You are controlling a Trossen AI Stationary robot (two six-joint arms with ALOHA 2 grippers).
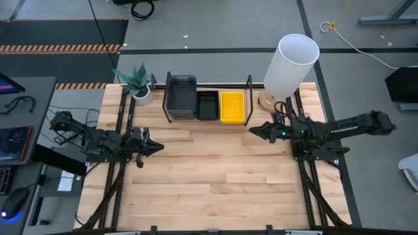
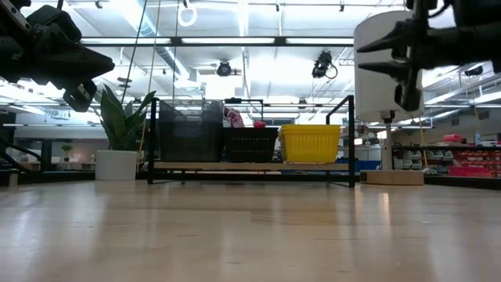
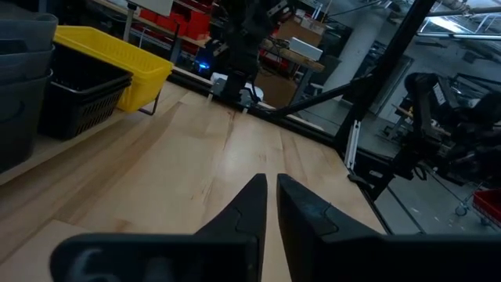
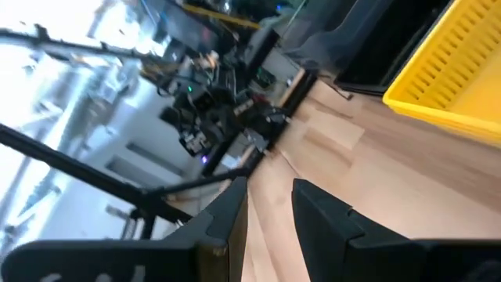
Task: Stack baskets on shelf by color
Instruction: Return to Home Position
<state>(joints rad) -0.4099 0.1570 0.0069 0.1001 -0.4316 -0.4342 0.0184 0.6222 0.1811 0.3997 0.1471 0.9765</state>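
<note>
Since every basket in sight is found on the shelf point(image 2: 250, 165), at the far middle of the worktop point(image 1: 209, 189), no sorting appears to be left and only a withdrawal of the arms is judged to remain. The shelf's long axis runs left to right, and on it the grey baskets point(image 1: 179, 96) are set at the left end, the black baskets point(image 1: 208, 106) in the middle and the yellow baskets point(image 1: 232, 108) at the right end, each group just beside the next; how many are nested in each cannot be counted. The jaws of the right arm point(image 1: 339, 127) are held above the worktop, parted a little and empty, near the shelf's right end, with the yellow baskets lying to their far left. The jaws of the left arm point(image 1: 98, 140) are nearly closed on nothing, farther toward the near side and well apart from the grey baskets. The right arm is therefore the nearer one, and its retreat is best led away from the shelf and kept clear of the white lamp point(image 1: 290, 65) at the far right.
</note>
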